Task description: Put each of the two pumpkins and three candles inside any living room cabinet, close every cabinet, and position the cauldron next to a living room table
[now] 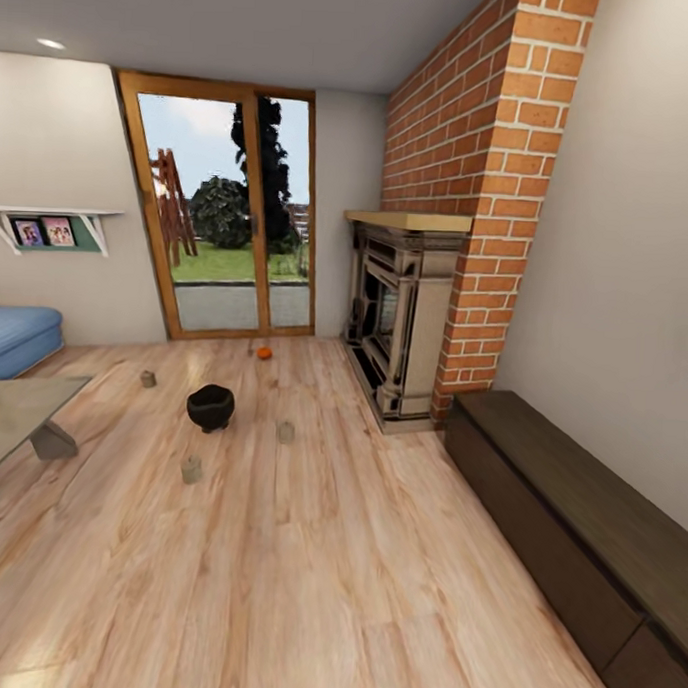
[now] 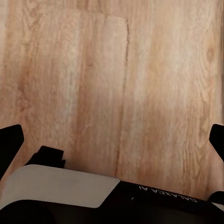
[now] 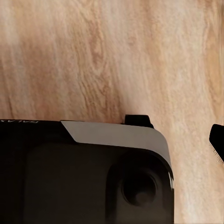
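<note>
A: Where are the things we have to put away?

B: They sit on the wooden floor, out in the middle of the room. The black pot stands there with three candles around it. One candle is on the side toward the glass door, one is on the side toward the fireplace, and one is nearest to us.

A: And the pumpkins?

B: We see one small orange pumpkin on the floor, close to the glass door. We cannot spot the other one from here.

A: Where do they all go?

B: Into the long dark cabinet along the right wall, past the brick fireplace. Its fronts look closed now, so we think we must pull one open first.

A: What about the desk?

B: A corner of the glass desk pokes in at the left edge. The pot is near that corner but apart from it, so it may still need a nudge closer.

A: What are our hands doing?

B: Both wrist cameras look straight down at bare floor. The left hand is spread wide, with dark fingertips at each side and nothing between. Of the right hand we see just one dark tip, so we cannot tell if it is spread or pressed together.

A: Why are they empty?

B: We think we stand too far away to pick anything up yet.
</note>
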Controlling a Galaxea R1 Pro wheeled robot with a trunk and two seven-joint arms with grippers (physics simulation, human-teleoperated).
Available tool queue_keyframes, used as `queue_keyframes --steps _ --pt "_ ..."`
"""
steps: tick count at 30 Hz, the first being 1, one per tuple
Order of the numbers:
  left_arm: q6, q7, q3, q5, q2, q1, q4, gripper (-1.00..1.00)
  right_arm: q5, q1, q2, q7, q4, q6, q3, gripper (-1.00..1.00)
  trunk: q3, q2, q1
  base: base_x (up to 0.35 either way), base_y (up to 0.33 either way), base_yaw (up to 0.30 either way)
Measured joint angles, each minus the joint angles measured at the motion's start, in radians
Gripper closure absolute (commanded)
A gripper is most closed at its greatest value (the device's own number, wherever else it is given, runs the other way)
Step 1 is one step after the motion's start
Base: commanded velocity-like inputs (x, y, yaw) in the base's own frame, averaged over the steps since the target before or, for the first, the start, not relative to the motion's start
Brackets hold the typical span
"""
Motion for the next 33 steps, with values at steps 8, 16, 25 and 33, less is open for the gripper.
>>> queue_keyframes --steps 8,16,25,33 --pt "0.0 0.0 0.0 0.0 0.0 0.0 0.0 -1.0 0.0 0.0 0.0 0.0 0.0 0.0 0.0 -1.0 0.0 0.0 0.0 0.306 0.011 -0.237" --pt "0.0 0.0 -0.001 0.0 0.001 0.0 0.0 -1.0 0.0 0.0 0.0 0.0 0.0 0.0 0.0 -1.0 0.0 0.0 0.0 0.184 0.133 -0.283" --pt "0.0 0.0 -0.001 0.0 0.001 0.0 0.0 -1.0 0.0 0.0 0.0 0.0 0.0 0.0 0.0 -1.0 0.0 0.0 0.001 0.071 0.191 -0.291" --pt "0.0 0.0 -0.001 0.0 0.001 0.0 0.0 -1.0 0.0 0.0 0.0 0.0 0.0 0.0 -0.001 -1.0 0.0 0.0 0.001 0.004 0.238 -0.291"
